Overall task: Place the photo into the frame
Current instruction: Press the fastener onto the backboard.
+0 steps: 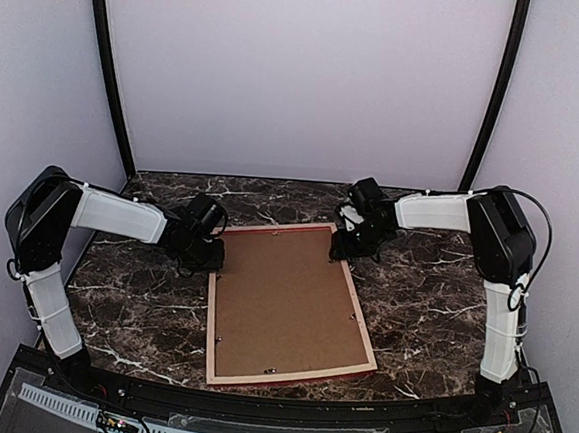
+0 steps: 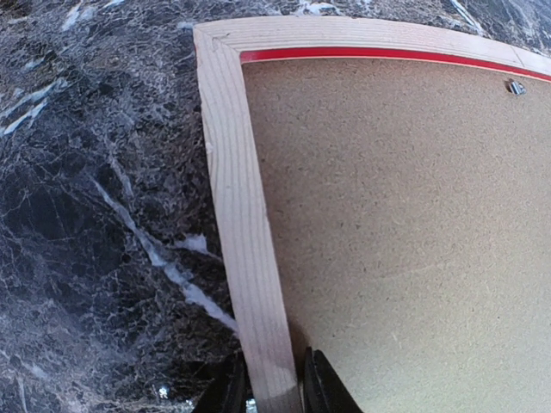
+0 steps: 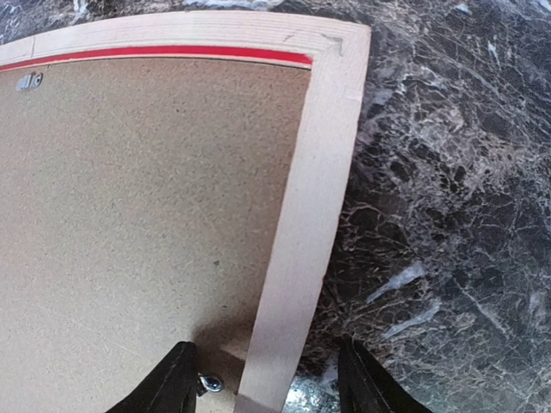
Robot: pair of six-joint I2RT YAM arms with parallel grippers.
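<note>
The frame (image 1: 292,374) lies face down on the marble table, its pale wood back up and a red strip showing along the far inner edge (image 2: 387,54). A plain brown backing board (image 1: 288,302) fills it. The photo is hidden. At the far left corner, my left gripper (image 1: 209,255) is shut on the frame's left rail (image 2: 237,198), with both fingers pressed against the wood (image 2: 274,391). At the far right corner, my right gripper (image 1: 345,249) straddles the right rail (image 3: 314,189). Its jaws are open (image 3: 269,383), with a gap on each side of the rail.
Small metal tabs (image 3: 207,383) (image 2: 515,86) sit on the backing board (image 3: 138,215) near its edges. Dark veined marble table (image 1: 434,288) surrounds the frame. Pale walls and two black poles (image 1: 110,72) close in the back.
</note>
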